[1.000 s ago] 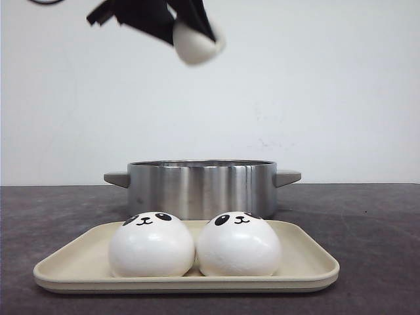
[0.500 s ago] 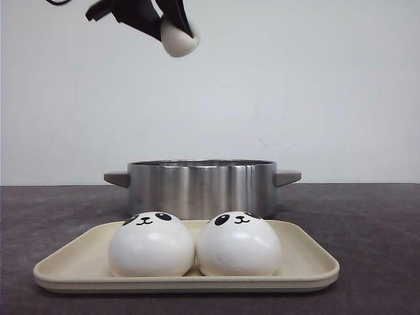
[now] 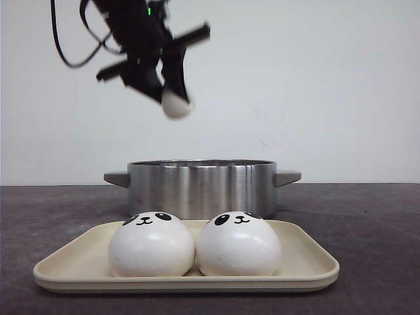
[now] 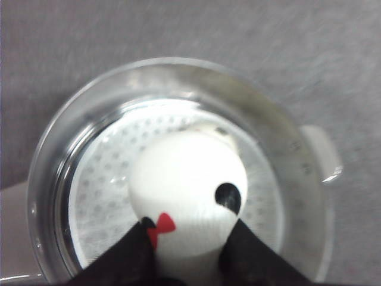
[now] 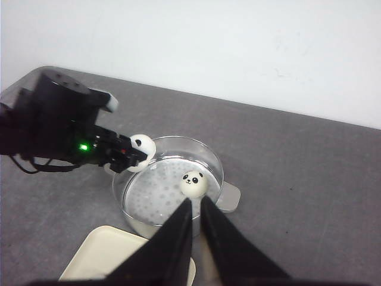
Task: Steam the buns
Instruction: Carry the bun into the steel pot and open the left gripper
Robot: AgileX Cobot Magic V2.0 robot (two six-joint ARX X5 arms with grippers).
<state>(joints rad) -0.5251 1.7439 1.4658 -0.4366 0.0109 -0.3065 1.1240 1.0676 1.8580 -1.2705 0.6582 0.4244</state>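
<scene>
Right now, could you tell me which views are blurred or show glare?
Front view: the left gripper and its bun are slightly motion-smeared, while the tray is sharp. Left wrist view: soft throughout, with glare on the pot rim. Right wrist view: reasonably clear, but the near fingers are dark.

A plain white wall (image 3: 328,85) stands behind the scene, with a few faint marks on it. In front of it lies a dark grey, speckled counter (image 3: 374,223). The light is even and soft.
</scene>
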